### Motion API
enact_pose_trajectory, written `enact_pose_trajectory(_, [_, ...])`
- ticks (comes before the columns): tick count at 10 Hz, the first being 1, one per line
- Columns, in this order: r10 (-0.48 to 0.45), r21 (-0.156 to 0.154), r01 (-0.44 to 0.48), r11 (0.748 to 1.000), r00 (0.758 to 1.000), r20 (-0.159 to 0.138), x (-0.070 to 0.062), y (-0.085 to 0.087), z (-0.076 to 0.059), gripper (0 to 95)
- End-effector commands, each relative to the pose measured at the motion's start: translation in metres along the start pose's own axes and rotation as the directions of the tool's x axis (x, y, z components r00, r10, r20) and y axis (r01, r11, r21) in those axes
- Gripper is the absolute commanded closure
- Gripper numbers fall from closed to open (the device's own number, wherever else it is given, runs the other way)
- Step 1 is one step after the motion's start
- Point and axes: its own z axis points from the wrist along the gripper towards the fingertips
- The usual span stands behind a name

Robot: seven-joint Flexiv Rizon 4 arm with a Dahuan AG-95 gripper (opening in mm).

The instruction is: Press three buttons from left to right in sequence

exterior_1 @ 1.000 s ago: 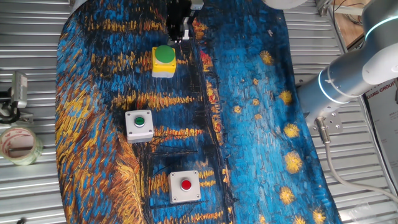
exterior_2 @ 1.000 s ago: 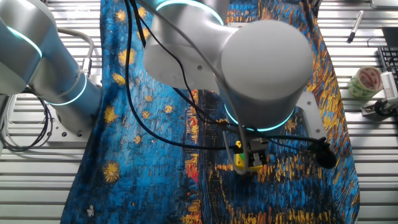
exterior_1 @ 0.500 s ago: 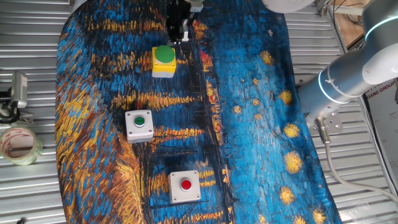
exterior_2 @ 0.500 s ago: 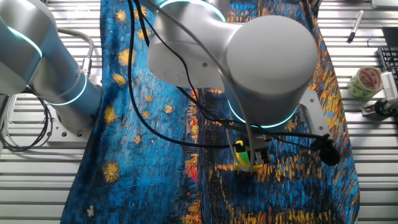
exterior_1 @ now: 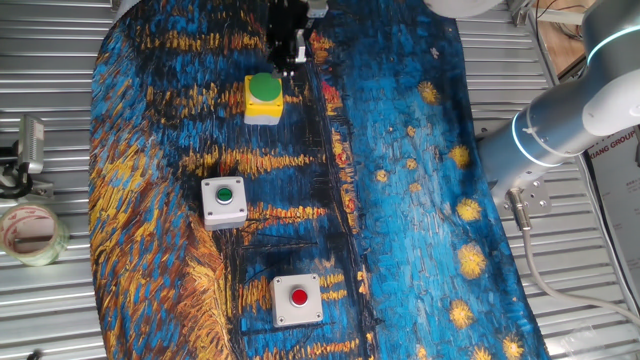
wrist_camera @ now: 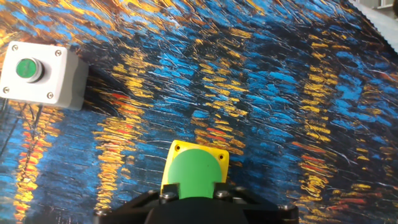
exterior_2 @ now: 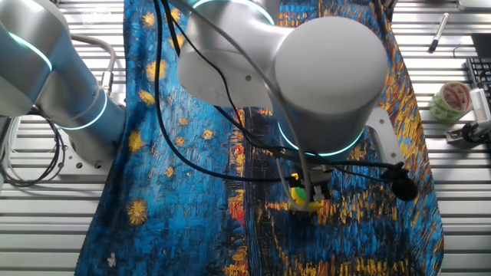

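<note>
Three button boxes lie in a row on the painted cloth. The yellow box with the big green dome (exterior_1: 263, 98) is at the far end. The grey-white box with the small green button (exterior_1: 224, 201) is in the middle and the grey-white box with the small red button (exterior_1: 298, 298) is nearest. My gripper (exterior_1: 287, 60) hangs at the yellow box's far right edge. In the hand view the green dome (wrist_camera: 194, 169) sits right in front of the gripper (wrist_camera: 194, 198), whose dark body covers the dome's lower edge. The fingertips show slightly apart. The small green button's box (wrist_camera: 37, 73) is at upper left.
The blue and orange cloth (exterior_1: 400, 200) covers the slatted metal table. A tape roll (exterior_1: 30, 232) and a small metal part (exterior_1: 28, 150) lie off the cloth on one side. In the other fixed view the big arm (exterior_2: 322, 84) hides most of the yellow box (exterior_2: 298, 197).
The arm has shifted only slightly above the yellow box. The three boxes have not moved.
</note>
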Motion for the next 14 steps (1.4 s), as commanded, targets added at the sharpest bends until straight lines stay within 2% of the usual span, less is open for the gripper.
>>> enact_pose_trajectory(1, [0.004,0.003,-0.004,1.0,1.0,0.0,-0.002,0.003,0.0,38.0])
enact_pose_trajectory(4, [0.024,0.004,-0.024,1.0,1.0,-0.014,-0.014,0.015,-0.002,38.0])
enact_pose_trajectory(10, [0.079,0.015,-0.079,0.997,0.997,-0.024,-0.032,0.051,0.003,38.0])
enact_pose_trajectory(14, [0.108,0.037,-0.107,0.994,0.994,-0.019,-0.046,0.076,0.014,38.0])
